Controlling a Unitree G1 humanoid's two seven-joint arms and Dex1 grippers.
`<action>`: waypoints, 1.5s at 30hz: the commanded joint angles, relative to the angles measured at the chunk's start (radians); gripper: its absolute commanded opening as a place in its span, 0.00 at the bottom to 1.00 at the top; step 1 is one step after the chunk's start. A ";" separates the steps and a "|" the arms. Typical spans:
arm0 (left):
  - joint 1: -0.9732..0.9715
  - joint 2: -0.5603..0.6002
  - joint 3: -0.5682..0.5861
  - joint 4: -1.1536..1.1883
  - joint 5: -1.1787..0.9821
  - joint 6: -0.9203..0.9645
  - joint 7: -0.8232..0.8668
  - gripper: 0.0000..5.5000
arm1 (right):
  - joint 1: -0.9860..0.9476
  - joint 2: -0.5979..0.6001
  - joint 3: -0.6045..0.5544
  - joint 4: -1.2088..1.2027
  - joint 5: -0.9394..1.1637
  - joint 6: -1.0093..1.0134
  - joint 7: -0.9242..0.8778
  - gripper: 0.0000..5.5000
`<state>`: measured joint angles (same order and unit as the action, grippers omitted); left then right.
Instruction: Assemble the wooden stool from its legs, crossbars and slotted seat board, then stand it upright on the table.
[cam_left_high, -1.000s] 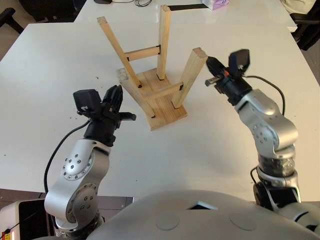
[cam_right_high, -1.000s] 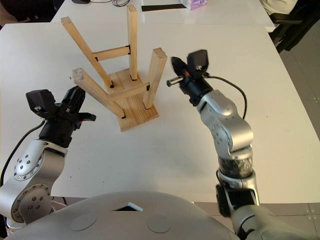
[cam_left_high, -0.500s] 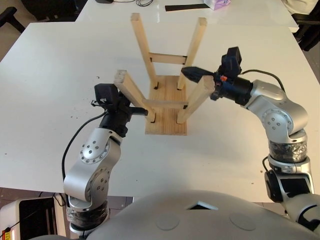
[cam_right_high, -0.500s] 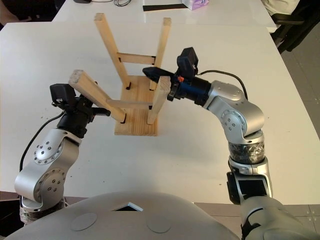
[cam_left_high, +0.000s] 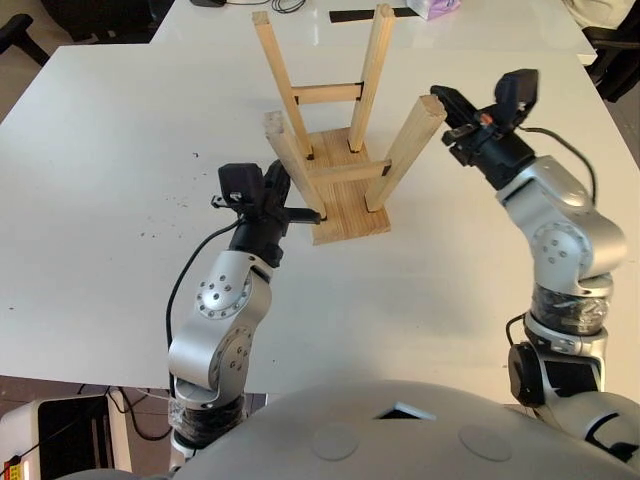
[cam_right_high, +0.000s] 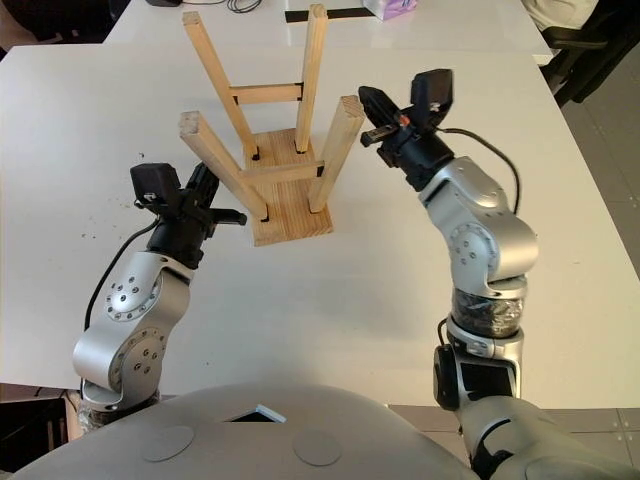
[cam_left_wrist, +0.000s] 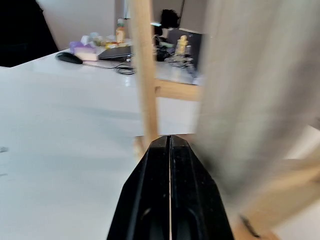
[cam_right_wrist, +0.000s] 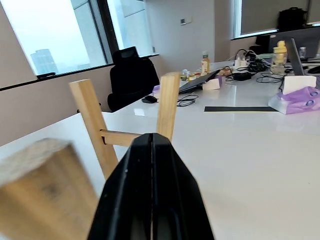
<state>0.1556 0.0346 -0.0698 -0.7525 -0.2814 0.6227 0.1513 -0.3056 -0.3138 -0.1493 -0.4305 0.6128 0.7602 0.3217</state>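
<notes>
A: While upside down on the table (cam_left_high: 120, 130), seat board (cam_left_high: 345, 218) flat, legs (cam_left_high: 372, 60) up, where to grip the stool (cam_left_high: 335, 185)?

B: Low on two legs, probably: stiff, light, smooth wood. Left gripper (cam_left_high: 303, 213) pinched empty beside the near leg (cam_left_high: 293, 163); right gripper (cam_left_high: 445, 100) likewise, beside another's top.
</notes>
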 joint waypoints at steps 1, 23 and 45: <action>0.031 0.017 0.099 -0.028 0.092 -0.009 0.066 0.00 | 0.063 -0.051 0.036 -0.055 -0.119 -0.014 -0.067 0.00; -0.010 -0.003 0.023 -0.252 0.427 0.183 0.139 0.00 | 0.183 0.206 0.166 -0.341 -0.491 0.089 -0.503 0.00; -0.082 0.022 -0.249 -0.164 0.275 0.331 -0.091 0.00 | 0.134 0.247 0.408 -0.383 -0.318 0.237 -0.273 0.00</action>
<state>0.0779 0.0746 -0.2532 -0.9396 0.0541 0.9622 0.1292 -0.1430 -0.0853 0.1631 -0.8204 0.2332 0.9828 -0.0275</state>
